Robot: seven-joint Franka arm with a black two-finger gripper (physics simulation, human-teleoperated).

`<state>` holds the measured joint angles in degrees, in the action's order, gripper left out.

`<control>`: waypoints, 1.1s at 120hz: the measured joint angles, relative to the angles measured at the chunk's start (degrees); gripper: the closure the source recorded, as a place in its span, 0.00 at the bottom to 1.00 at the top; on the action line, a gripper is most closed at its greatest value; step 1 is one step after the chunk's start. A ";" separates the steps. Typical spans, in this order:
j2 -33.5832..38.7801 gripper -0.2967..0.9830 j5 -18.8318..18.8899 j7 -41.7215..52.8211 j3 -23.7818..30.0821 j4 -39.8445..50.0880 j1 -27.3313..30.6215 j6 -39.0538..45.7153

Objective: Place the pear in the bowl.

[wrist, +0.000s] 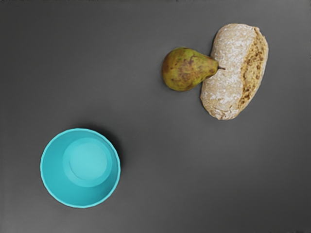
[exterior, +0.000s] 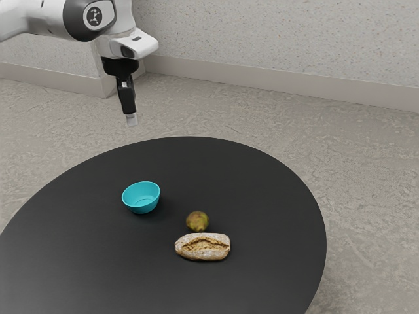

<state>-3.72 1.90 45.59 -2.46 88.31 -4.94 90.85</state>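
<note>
Beside the crusty bread loaf (wrist: 226,73), its stem reaching over the crust, the pear (wrist: 183,70) lies on the worktop (exterior: 85,242), while the empty turquoise bowl (wrist: 54,170) sits well apart from the loaf. High above the loaf's level hangs the gripper (exterior: 131,120), though I cannot tell whether it is released or clenched. A grasp set too near the loaf could snag bread, or roll the rounded fruit away.

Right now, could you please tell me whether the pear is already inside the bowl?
No, the pear lies on the table beside the bread, outside the bowl.
</note>
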 joint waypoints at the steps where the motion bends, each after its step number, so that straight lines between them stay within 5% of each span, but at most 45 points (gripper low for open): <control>1: 0.00 0.23 -0.01 0.07 0.00 -0.01 0.00 0.00; 48: -0.38 0.23 0.16 5.26 0.21 0.04 0.09 0.37; 90: -7.33 0.23 0.32 37.69 0.97 0.21 -2.96 7.61; 106: -12.30 0.23 4.24 47.57 1.08 0.55 -5.79 10.22; 132: -14.65 0.23 1.66 59.63 1.14 9.54 -5.24 21.35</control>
<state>-18.38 3.55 105.22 -1.32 97.85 -10.18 112.20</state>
